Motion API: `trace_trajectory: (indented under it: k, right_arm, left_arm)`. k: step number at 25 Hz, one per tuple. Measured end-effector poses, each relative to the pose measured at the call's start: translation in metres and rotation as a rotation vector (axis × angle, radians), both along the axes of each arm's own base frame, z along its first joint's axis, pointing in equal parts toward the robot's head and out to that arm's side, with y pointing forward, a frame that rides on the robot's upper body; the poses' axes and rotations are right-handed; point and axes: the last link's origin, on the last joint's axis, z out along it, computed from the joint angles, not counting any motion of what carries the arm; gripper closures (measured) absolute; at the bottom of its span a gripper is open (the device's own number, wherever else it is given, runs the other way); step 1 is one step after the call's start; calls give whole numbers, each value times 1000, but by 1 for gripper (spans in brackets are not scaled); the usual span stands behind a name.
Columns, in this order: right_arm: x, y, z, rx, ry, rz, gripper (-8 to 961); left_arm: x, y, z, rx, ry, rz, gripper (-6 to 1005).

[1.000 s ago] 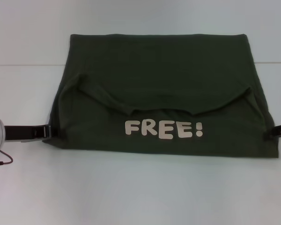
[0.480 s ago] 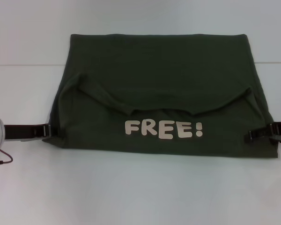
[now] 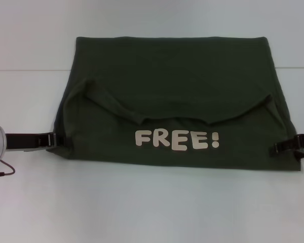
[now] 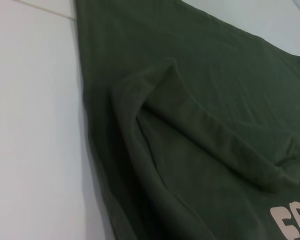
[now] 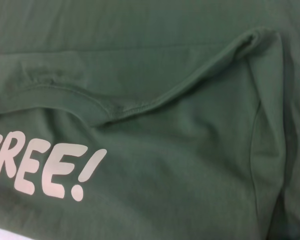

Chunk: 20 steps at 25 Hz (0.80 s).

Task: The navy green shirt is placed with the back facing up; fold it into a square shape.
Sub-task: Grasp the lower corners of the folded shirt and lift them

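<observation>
Shirt half-folded, both grippers at its near corners

Left gripper [image 3: 54,139] and right gripper [image 3: 279,147] meet the shirt [image 3: 172,96] low on the surface [image 3: 142,207]; cannot tell their jaws' state. Next fold: grip both edges evenly, keep cloth taut. Long axis runs left-right; "FREE!" faces up, near.

Soft, even light with faint shadows beneath the shirt [image 3: 172,101] folds; both wrist views are slightly blurred up close.
</observation>
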Motion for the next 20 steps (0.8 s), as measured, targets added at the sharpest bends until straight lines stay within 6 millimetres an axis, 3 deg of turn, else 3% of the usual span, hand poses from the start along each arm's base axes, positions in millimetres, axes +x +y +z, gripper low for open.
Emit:
trace_trajectory:
  k: [10, 20]
  right_arm:
    - [-11, 2, -11, -25, 13, 28, 149]
    - [-6, 2, -9, -9, -1, 24, 180]
  left_arm:
    - [0, 0, 0, 2, -1, 0, 964]
    - [1, 1, 0, 3, 0, -4, 964]
